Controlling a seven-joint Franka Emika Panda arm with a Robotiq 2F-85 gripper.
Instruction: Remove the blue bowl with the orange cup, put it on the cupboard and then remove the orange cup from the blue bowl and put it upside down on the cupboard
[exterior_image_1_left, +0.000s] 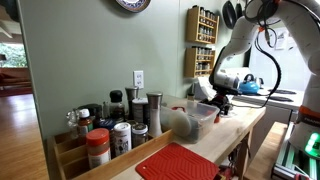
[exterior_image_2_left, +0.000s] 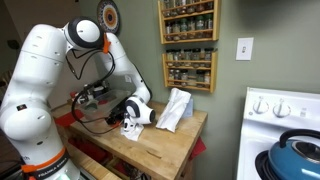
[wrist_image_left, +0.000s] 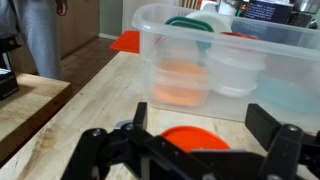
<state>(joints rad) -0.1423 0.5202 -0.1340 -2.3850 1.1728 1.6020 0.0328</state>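
Currently, in the wrist view, the claw (wrist_image_left: 198, 126) hangs low over the pale wood cupboard (wrist_image_left: 70, 105). Its two fingers are spread wide and grip nothing. Between them, partly hidden under the claw's body, sits a round orange shape, most likely the cup (wrist_image_left: 195, 138). Whether it is mouth up or mouth down cannot be told, and neither finger appears to touch it. Just behind stands a clear tub (wrist_image_left: 150, 55) holding stacked lids (wrist_image_left: 190, 22), with an orange blur showing through its wall. The bowl cannot be picked out with certainty; a pale blue patch at the tub's right end may be it. In both exterior views the arm (exterior_image_2_left: 60, 70) bends down to the cupboard top beside the tub.

Risks from here, as a judgement:
- The cup is light and close to the tub, so a finger brushing it as the claw moves could tip it or send it rolling.
- A forward drift could shove the tub.
- If the claw closes off-centre, the cup may squirt sideways.
- The orange blur in the tub could be mistaken for the cup.
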